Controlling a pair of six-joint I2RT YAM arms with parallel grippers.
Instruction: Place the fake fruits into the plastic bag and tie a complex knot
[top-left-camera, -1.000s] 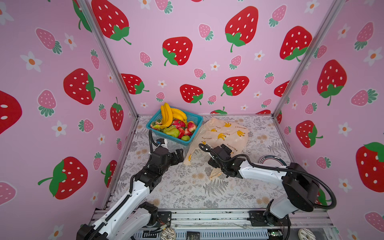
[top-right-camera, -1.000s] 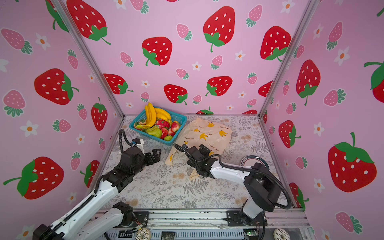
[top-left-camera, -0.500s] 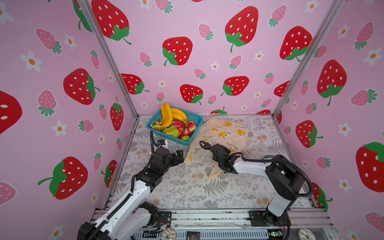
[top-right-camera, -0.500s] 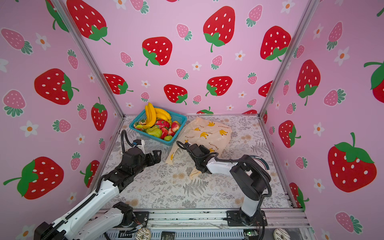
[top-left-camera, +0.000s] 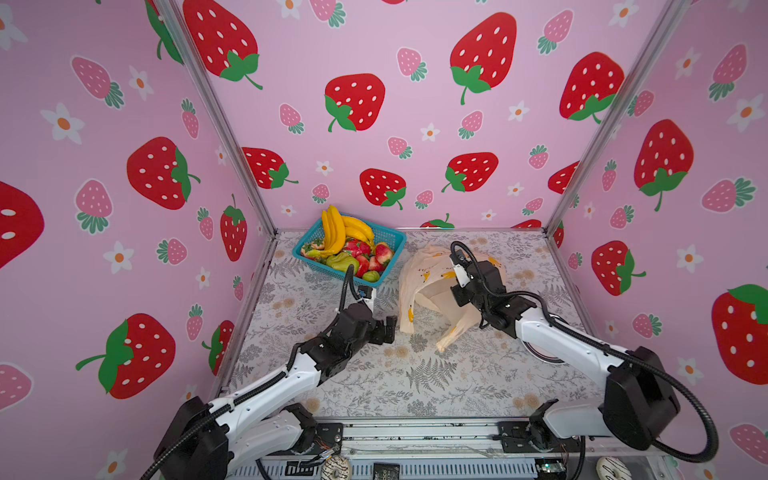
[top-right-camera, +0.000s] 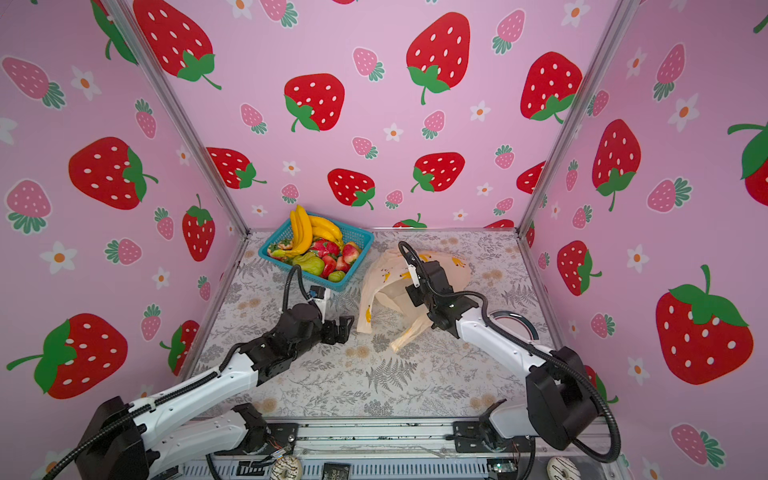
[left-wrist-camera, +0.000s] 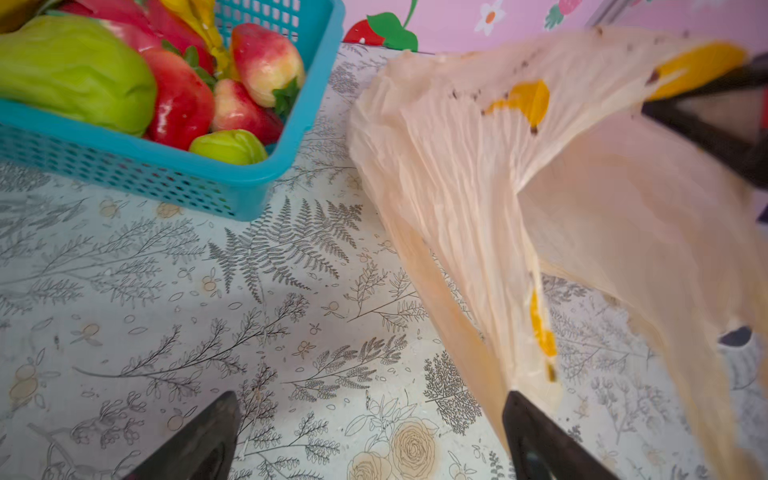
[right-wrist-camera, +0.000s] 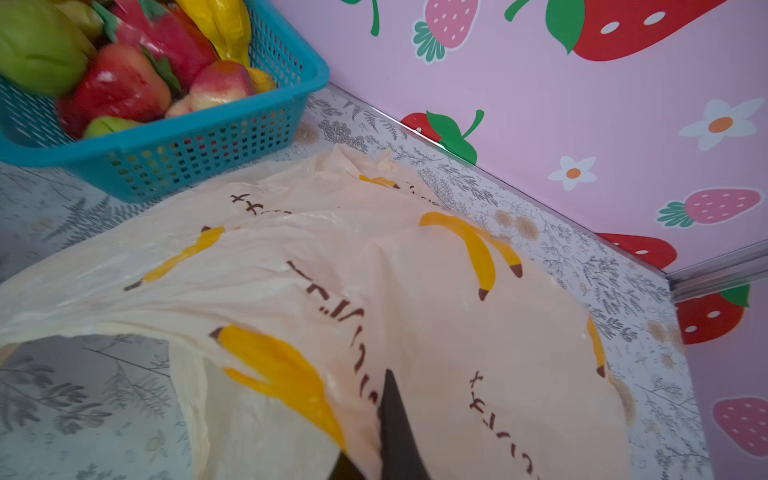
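The fake fruits (top-left-camera: 349, 249) are piled in the teal basket (left-wrist-camera: 166, 183) at the back left of the worktop (top-left-camera: 374, 374); none is seen in the bag. Just in front of the basket, the left gripper (top-left-camera: 388, 329) is held low, its jaws spread wide and empty, with one finger close against a drooping edge of the plastic bag (top-left-camera: 424, 282). The bag lies right of the basket, and its mouth is raised into a loose tent. Its upper layer is pinched in the closed right gripper (top-left-camera: 457, 296).

The step in hand is judged to be the opening of the mouth. It is best done if only the lower layer is taken by the left gripper. The two layers should then be drawn apart gently, so that the thin film is neither torn nor dragged from the basket's side.
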